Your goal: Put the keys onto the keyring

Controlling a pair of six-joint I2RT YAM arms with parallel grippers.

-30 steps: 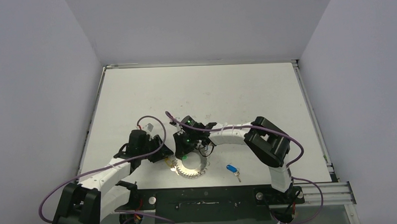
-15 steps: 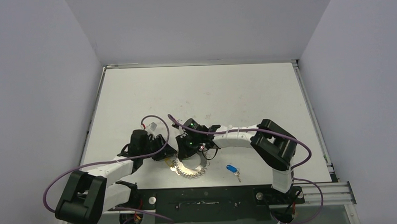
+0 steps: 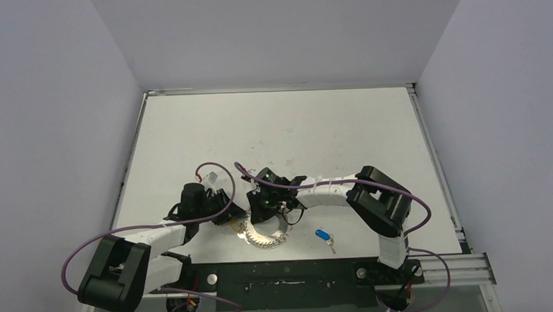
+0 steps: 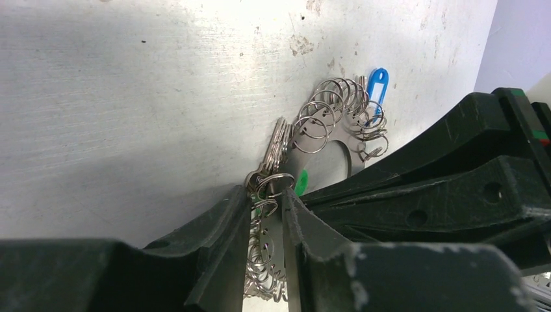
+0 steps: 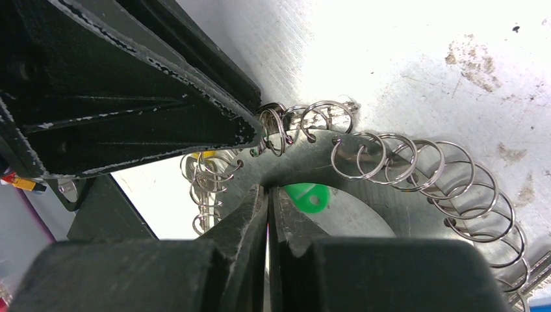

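The keyring lies near the table's front edge, a flat silver ring edged with wire loops. My left gripper is partly open on its left rim; in the left wrist view the plate and loops sit between the jaws. A silver key hangs by that rim. My right gripper is shut, its tips at the keyring's inner rim, with the ring's plate most likely between them. The green tag lies inside the ring. A yellow tag shows at the ring's left. A blue-tagged key lies loose to the right.
The table's front edge and a black base plate are just below the ring. The two arms' purple cables loop above the grippers. The left gripper's finger fills the upper left of the right wrist view.
The right gripper has come slightly nearer and lower, onto the ring's far rim. The left arm has shifted slightly. The ring and the blue key have not moved.
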